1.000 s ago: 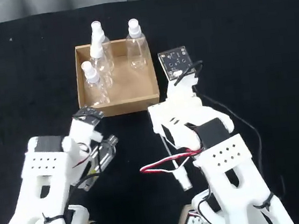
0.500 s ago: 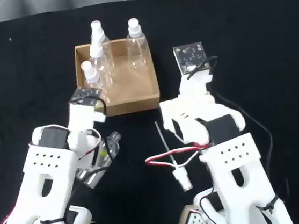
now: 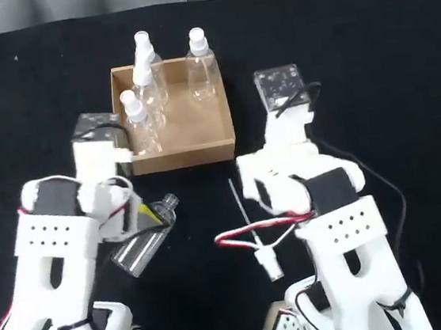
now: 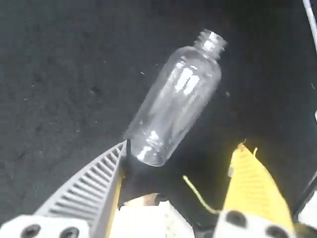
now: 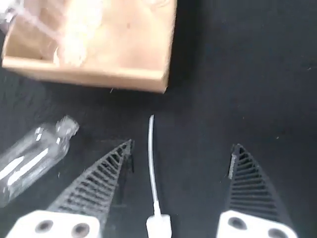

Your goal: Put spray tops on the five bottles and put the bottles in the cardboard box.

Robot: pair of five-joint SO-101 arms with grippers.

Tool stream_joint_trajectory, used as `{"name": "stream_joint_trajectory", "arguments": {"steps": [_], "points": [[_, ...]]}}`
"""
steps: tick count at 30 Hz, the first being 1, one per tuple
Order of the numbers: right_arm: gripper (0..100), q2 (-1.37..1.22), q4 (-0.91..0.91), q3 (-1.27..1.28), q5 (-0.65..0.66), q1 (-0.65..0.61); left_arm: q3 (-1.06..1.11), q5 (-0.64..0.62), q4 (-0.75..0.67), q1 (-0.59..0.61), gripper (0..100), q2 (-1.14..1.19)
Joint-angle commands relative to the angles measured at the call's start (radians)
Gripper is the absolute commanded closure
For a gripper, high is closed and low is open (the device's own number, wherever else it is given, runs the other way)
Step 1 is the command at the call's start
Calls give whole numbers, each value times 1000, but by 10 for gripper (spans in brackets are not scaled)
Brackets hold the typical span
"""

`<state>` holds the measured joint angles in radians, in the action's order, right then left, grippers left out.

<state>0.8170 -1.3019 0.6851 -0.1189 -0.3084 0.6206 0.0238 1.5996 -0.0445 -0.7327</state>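
An uncapped clear bottle point(image 3: 144, 243) lies on its side on the black table, neck toward the cardboard box point(image 3: 179, 155). My left gripper point(image 4: 182, 145) is open over the bottle point(image 4: 176, 104), whose base lies close beside the grey finger point(image 4: 101, 176); the yellow finger point(image 4: 252, 181) stands apart. In the high view the left gripper point(image 3: 140, 215) sits just above the bottle. A white spray top point(image 3: 270, 267) with its long tube point(image 3: 241, 206) lies right of the bottle. My right gripper point(image 5: 183, 145) is open and straddles the tube point(image 5: 151, 158) above the spray top point(image 5: 158, 224).
Several capped bottles point(image 3: 201, 64) stand upright inside the box. The right arm point(image 3: 320, 201) rises right of the spray top, with red and white wires point(image 3: 248, 233) hanging across the tube. Black tabletop stretches to both sides.
The left arm has risen and let go of the bottle, which now lies flat on the table. The right arm shifted slightly right, then stayed put.
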Motion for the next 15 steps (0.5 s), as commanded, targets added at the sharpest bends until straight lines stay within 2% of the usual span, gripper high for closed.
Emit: {"name": "stream_joint_trajectory", "arguments": {"steps": [1,6,10,15], "points": [[736,44,-54,-68,-46,-83,-61,-8,2,143,696,-17],[736,44,-94,-61,-183,-212,-59,-8,0,257,697,-17],[736,44,-133,-61,-428,-384,-48,-15,-29,357,697,-17],[735,36,-130,-61,-520,-506,-4,-17,-94,446,697,-17]]}}
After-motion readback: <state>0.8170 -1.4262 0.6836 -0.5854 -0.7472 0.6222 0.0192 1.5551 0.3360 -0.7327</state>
